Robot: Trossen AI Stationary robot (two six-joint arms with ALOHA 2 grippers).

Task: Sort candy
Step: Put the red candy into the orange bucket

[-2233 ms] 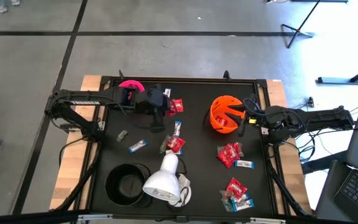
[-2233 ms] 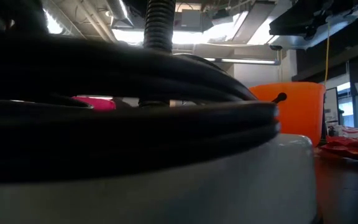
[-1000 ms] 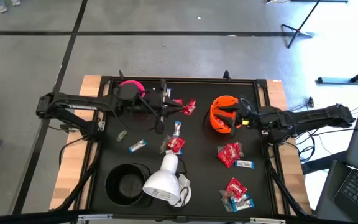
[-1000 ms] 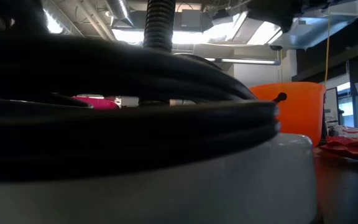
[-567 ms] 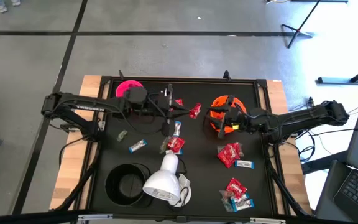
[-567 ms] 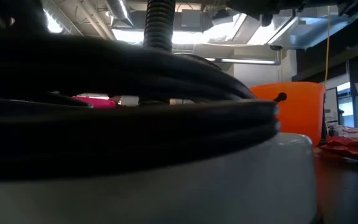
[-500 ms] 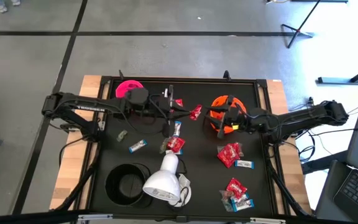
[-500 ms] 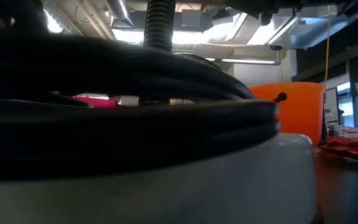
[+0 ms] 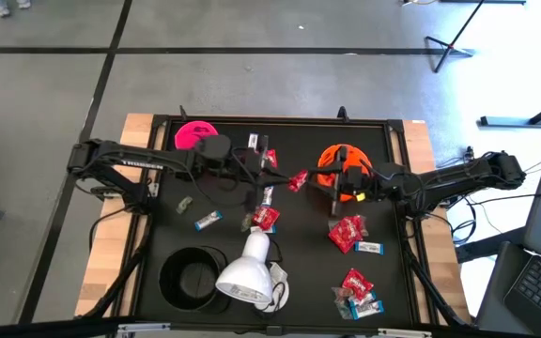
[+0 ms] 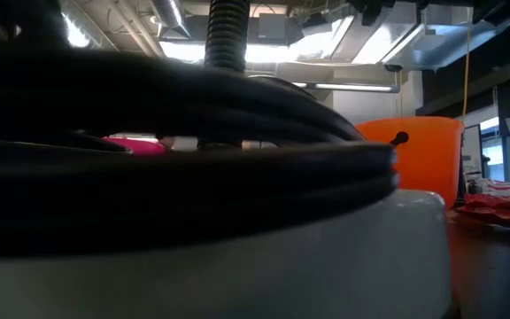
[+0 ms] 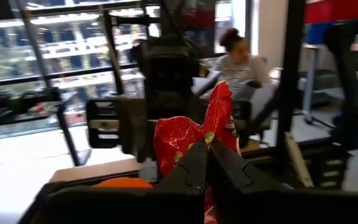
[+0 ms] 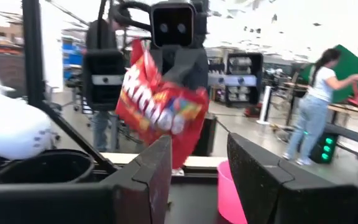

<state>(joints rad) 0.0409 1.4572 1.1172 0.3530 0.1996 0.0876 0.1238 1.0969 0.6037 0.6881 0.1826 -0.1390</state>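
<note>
My left gripper (image 9: 286, 177) reaches in level from the table's left and is shut on a red crinkly candy packet (image 9: 298, 179), held in the air mid-table. My right gripper (image 9: 326, 181) hovers open over the near-left rim of the orange cup (image 9: 342, 161), facing the packet. In the right wrist view the packet (image 12: 160, 106) hangs just beyond my open right gripper (image 12: 197, 165), not between its fingers. Other candy lies loose on the black table (image 9: 177, 239): red packets (image 9: 347, 232) and white-and-blue bars (image 9: 208, 221). My left gripper pinches the red packet between its two fingers (image 11: 194, 163), at the packet's lower part (image 11: 207, 138). The fingers come level from the table's left. The packet stands up crumpled above them, tilted, lifted clear of the table.
A white lamp head (image 9: 244, 272) and a black cup (image 9: 193, 277) stand near the front edge, and the lamp's base and black cables fill the low view. A pink cup (image 9: 195, 134) sits at the far left. More candy lies at the near right (image 9: 358, 289). People (image 12: 316, 99) move in the room beyond.
My left gripper has carried the red packet toward the table's right and slightly toward the near edge, closer to the orange cup. My right gripper has moved toward the table's left over the cup and has tipped upward, so the two grippers now face each other closely.
</note>
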